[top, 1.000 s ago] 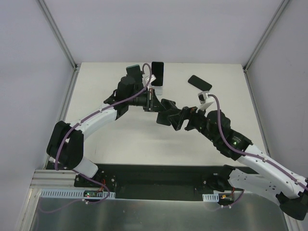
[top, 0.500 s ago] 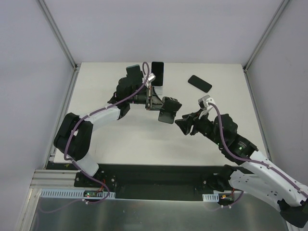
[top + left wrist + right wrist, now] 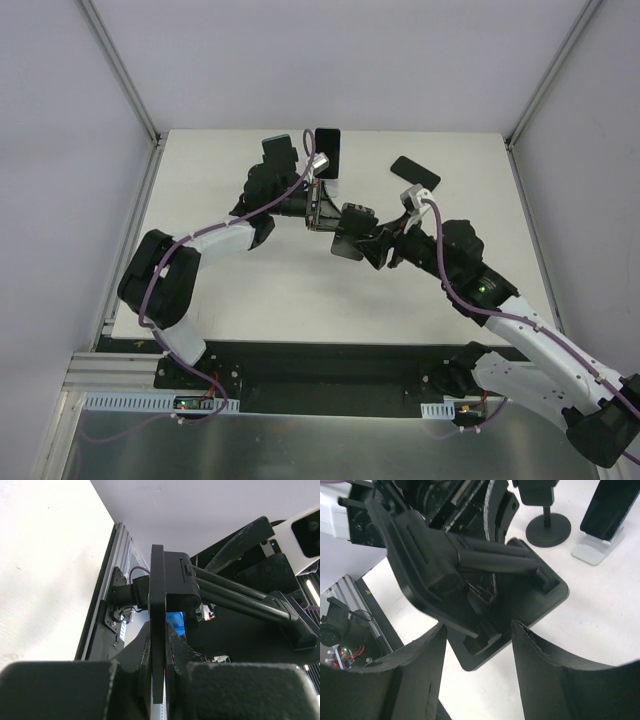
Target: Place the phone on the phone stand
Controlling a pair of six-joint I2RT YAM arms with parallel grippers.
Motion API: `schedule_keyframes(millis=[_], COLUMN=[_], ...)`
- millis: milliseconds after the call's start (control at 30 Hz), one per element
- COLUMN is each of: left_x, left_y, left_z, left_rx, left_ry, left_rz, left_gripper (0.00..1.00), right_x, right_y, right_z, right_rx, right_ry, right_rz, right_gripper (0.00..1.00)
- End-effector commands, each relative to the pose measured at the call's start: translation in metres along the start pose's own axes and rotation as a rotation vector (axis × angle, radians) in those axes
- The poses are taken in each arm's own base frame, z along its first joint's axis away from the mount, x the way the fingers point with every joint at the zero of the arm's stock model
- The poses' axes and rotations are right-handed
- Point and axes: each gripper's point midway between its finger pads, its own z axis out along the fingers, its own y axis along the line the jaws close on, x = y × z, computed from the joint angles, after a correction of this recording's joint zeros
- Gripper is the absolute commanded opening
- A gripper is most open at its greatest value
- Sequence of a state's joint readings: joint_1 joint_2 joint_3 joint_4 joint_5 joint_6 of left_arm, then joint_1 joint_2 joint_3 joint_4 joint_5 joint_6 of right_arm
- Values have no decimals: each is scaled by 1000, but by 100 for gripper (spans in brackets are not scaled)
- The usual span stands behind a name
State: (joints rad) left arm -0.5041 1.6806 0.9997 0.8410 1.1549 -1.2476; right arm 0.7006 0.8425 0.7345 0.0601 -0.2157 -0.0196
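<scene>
The left pincer [image 3: 159,645] pinches the stand [image 3: 350,234], the right pincer [image 3: 479,630] is spread around it, seemingly setting it up; next, fetch the phone [image 3: 414,172].

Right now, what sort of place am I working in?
Probably a lab robot test cell, not a home: a white table boxed in by plain white panels on aluminium frame posts, with a black mounting plate at its near edge.

On the counter [image 3: 250,290] I counted an upright phone [image 3: 327,152] at twelve o'clock and a flat phone [image 3: 415,172] at one o'clock, two in all. A folding black stand [image 3: 349,232], a round-based black stand [image 3: 548,527] and a pale stand [image 3: 598,547] made three.
</scene>
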Motion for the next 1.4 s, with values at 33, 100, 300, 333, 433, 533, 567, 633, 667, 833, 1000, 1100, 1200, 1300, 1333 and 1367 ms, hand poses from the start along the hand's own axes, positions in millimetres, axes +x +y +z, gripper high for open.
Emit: schedule_keyframes(millis=[33, 100, 300, 333, 433, 533, 567, 633, 667, 833, 1000, 1100, 1200, 1300, 1333, 1367], left_x=[7, 9, 14, 15, 14, 15, 15, 13, 14, 10, 10, 9, 7, 3, 3, -2], left_y=[-22, -23, -28, -28, -29, -28, -26, -22, -18, -15, -14, -13, -13, -10, -7, -3], left_z=[4, 6, 8, 9, 9, 9, 8, 7, 7, 5, 4, 4, 2, -1, -3, -5], left_rx=[66, 73, 90, 90, 92, 80, 73, 33, 17, -61, -67, -74, -87, -123, -143, -178], left_ry=[49, 59, 80, 83, 82, 72, 65, 51, 54, 34, 28, 21, 3, -31, -37, -70], left_rz=[88, 88, 103, 103, 110, 109, 131, 110, 151, 204, 217, 221, 228, 239, 244, 246], left_gripper=[0, 0, 0, 0, 0, 0, 0, 0, 0, 0, 0, 0, 0, 0, 0, 0], right_x=[-42, -46, -48, -48, -47, -34, -28, -26, -25, -20, -22, -25, -23, -20, 5, -3], right_y=[11, 13, 16, 16, 20, 25, 25, 32, 35, 55, 62, 66, 60, 45, 31, 37], right_z=[-6, -10, -3, -3, 0, 5, 6, 3, 1, -11, -14, -14, -11, -9, -12, -17], right_rx=[-39, -52, -77, -78, -106, -145, -146, -178, -193, -282, -328, -348, -314, -192, -70, -35], right_ry=[-154, -177, -180, -183, -190, -161, -153, -142, -134, -90, -57, -43, -43, -36, 61, 62], right_rz=[-49, -36, -4, 10, 58, 144, 172, 242, 259, 355, 402, 443, 463, 452, 472, 446], right_gripper=[56, 56, 54, 52, 42, 27, 21, 9, 6, 1, 1, 1, 14, 71, 80, 88])
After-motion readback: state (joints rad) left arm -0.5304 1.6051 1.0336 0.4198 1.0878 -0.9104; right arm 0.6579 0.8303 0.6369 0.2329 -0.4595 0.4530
